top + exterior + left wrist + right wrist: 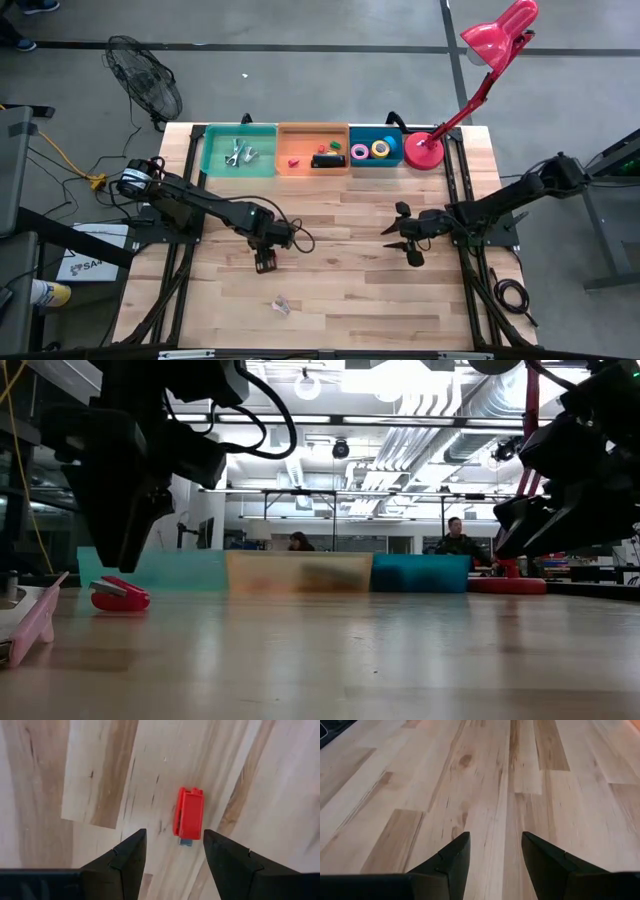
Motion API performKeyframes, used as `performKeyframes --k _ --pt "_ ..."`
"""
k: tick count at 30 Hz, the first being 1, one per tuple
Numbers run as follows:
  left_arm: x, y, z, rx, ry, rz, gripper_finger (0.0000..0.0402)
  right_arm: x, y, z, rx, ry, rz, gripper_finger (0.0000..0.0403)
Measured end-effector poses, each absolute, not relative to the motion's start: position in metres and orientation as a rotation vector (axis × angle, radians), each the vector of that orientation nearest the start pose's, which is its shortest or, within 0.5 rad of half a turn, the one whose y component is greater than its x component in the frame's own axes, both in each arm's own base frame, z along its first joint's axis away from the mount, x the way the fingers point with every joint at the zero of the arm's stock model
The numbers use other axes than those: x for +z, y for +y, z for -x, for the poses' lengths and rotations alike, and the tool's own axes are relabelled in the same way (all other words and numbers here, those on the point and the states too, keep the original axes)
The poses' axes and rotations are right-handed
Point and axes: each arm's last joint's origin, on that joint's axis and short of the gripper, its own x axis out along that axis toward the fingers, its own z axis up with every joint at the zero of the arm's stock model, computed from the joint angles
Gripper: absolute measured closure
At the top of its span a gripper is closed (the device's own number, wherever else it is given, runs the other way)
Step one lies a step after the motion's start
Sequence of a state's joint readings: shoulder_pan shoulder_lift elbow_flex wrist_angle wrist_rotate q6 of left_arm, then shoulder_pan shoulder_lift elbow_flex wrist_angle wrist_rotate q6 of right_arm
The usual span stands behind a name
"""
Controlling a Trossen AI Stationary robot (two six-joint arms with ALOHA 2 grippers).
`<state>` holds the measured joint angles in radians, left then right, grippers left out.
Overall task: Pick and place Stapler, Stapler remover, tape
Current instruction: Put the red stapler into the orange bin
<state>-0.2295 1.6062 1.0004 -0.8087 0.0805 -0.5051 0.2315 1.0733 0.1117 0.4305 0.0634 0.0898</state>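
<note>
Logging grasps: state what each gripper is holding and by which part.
Nothing is held. The left gripper is open above a small red stapler lying on the table; the right gripper is open over bare wood.

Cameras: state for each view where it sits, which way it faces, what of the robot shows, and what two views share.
High view: overhead, straight down; both arms, left gripper, right gripper.
Low view: table height, facing the bins and room; both arms hang in.
Left wrist view: above the table, facing down; own open fingers over a red stapler.
Right wrist view: looking along bare tabletop; own open fingers.
Shared: the low view also shows the red stapler.
</note>
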Motion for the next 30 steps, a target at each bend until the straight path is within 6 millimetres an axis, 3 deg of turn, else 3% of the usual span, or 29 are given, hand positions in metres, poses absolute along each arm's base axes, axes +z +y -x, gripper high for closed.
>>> performKeyframes --k 12,23,30 --pt "0.183 -0.069 -0.278 0.069 1.381 0.318 0.0208 0.12 0.036 -0.163 0.134 0.531 -0.007 0.0233" --pt "0.183 -0.091 -0.272 0.078 1.354 0.184 0.0208 0.12 0.036 -0.163 0.125 0.53 -0.007 0.0233" --pt "0.167 -0.093 -0.275 0.093 1.414 0.16 0.0208 0.12 0.036 -0.163 0.118 0.53 -0.011 0.0233"
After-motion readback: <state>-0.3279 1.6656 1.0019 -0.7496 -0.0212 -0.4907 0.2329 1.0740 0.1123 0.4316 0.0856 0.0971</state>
